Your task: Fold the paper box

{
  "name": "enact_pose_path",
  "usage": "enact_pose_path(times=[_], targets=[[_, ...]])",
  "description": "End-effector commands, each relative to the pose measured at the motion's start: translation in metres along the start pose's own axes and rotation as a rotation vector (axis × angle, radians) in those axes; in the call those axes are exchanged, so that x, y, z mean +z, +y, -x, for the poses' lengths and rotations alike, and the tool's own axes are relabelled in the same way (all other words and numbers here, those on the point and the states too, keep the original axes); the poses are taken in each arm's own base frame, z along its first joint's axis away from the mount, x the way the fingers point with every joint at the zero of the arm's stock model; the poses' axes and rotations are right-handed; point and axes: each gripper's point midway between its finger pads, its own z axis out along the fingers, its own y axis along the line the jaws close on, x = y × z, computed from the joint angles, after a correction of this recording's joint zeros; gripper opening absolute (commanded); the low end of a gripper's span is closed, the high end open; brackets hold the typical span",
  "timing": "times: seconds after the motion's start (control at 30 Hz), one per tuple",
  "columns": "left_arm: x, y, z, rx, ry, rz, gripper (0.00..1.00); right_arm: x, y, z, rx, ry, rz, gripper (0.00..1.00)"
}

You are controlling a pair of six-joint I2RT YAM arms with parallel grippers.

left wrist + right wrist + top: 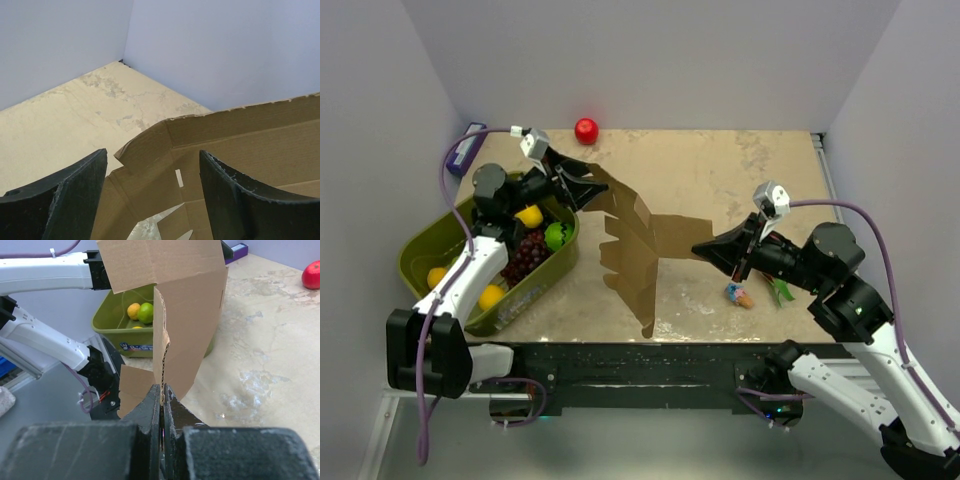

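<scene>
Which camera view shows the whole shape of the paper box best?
The top external view: the whole paper box shows there, flaps included, spread between the left gripper and the right gripper. The left wrist view shows only a creased part beyond open fingers. The right wrist view shows it nearly edge-on, pinched by shut fingers.

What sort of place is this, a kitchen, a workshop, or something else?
Most likely a robot test bench in a lab. A left arm and a right arm are bolted at the edge of a table boxed in by plain walls, with a cardboard sheet held up beside a basket of fruit.
</scene>
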Motion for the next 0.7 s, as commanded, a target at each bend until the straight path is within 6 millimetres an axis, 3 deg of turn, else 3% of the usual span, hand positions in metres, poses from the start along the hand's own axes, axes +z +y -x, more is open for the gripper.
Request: enact_pose_path(times=[0.0,0.2,0.33,0.53,0.67], targets=[[-0.004,-0.021,0.021,0.073,-0.070,-0.056,0.76,-0.002,0.008,0.006,-0.007,-0.015,0.035,0.00],[-0.005,-0.027,0.021,0.066,-0.079,-0.082,0.53,-0.002,0.004,0.007,-0.005,-0.021,0.009,0.00],[-0.004,-0.027,0.018,0.061,-0.075,-0.081,0.28,0.001,-0.003,0.004,0.000,-0.012,-0.019,0.00],[0.003,-0.025,0.013,0.082,-0.051,-0.052,0.08,0.007,-0.024,-0.007,0.013,0.006,-0.106,0.00],[0.007,-0.012,0.000,0.068,0.005,0.041,0.00,0.010,-0.041,-0.016,0.024,0.013,-0.180,0.00]])
